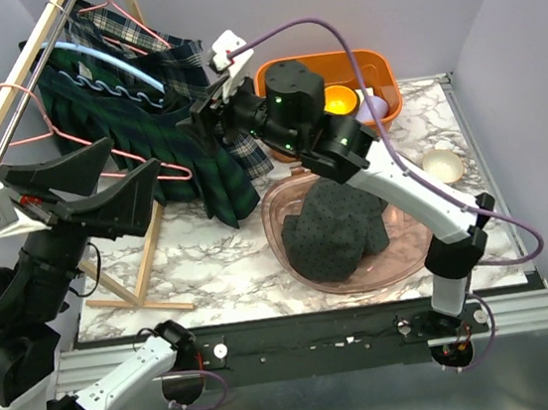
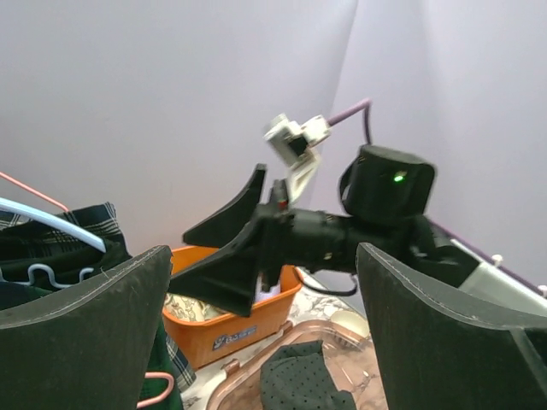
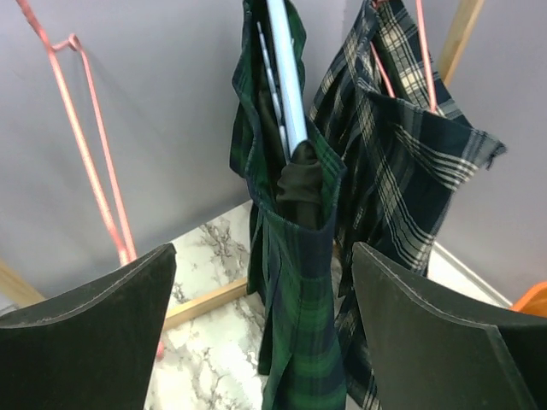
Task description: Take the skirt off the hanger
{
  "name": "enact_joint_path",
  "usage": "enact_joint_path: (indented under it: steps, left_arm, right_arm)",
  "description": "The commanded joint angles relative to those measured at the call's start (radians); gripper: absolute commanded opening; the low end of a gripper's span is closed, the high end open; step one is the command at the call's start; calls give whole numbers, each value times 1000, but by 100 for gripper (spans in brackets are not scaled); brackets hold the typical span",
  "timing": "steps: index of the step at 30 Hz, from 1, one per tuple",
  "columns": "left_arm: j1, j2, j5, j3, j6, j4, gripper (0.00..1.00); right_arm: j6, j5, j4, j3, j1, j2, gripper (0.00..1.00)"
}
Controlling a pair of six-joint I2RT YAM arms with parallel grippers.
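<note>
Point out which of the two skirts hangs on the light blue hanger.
The dark green plaid skirt, straight ahead of the right gripper; the navy skirt with cream checks hangs on a pink hanger.

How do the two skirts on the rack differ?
The green skirt is dark green-and-navy tartan; the cream-striped skirt is navy with pale lines. The green skirt hangs on a light blue hanger, the cream-striped skirt on a pink hanger. Both are plaid and both are on hangers.
</note>
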Motion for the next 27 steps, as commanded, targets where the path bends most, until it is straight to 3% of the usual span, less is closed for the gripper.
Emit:
enact_joint_path:
  steps: [1, 12, 19, 27]
  left_arm:
    - [-5, -20, -20, 1, 5, -9, 99]
    - [-3, -45, 0, 4, 7, -52, 99]
    - [-5, -69, 3, -39, -4, -61, 99]
    - [-5, -75, -14, -56, 8, -78, 99]
  right_arm:
    - [-69, -56, 148, 6, -12, 44, 92]
    - [-77, -171, 174, 89, -75, 185, 95]
    - [-65, -242, 228, 124, -75, 225, 82]
    - [-36, -262, 240, 136, -75, 291, 74]
